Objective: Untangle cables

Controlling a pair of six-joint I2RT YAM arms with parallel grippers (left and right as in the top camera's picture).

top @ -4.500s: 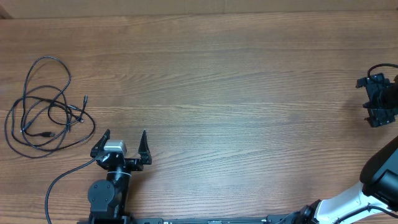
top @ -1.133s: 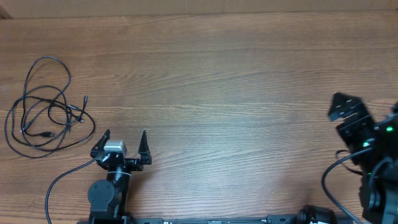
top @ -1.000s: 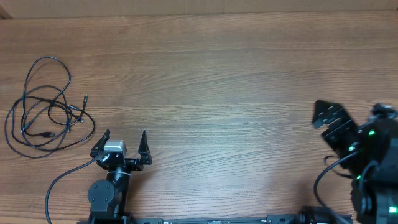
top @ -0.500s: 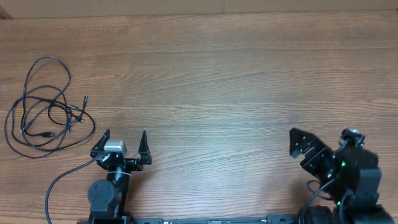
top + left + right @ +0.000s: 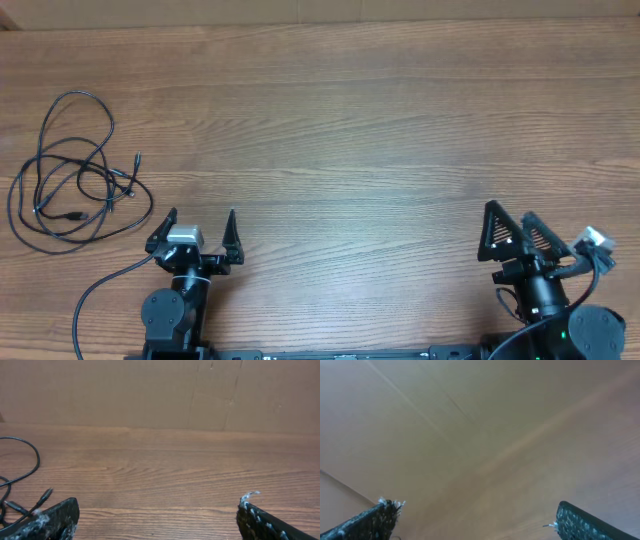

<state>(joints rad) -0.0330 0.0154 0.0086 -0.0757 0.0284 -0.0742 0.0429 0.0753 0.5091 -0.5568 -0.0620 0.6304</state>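
**Table**: brown wood-grain top, filling the overhead view. The left wrist view is showing more fully what the overhead shows only as a strip: a plain brown cardboard wall rising along the far edge.

**Right arm, tool**: sitting at the near edge toward the right corner and pointing toward the far edge. The tool is released, its two dark fingers standing apart with nothing between them. The right wrist view is blurred and tilted. It is giving only the two fingertips in its bottom corners, with smeared brown surfaces beyond them.

**Left arm, tool**: resting at the near edge, left of the middle, and aiming toward the far edge. It too is released, its fingers spread wide over bare wood. The left wrist view is confirming the gap, with the table showing between the tips.

**Cables**: thin black cords lying in loose overlapping loops by the left edge, about midway between the near and far edges. They are sitting beyond and to the left of the left tool and apart from it. Only the overhead view is showing the whole tangle. The left wrist view is catching just its right fringe, one curved run of cord.

**Plug**: small dark connector at a cord end, lying just beside the left finger in the left wrist view.
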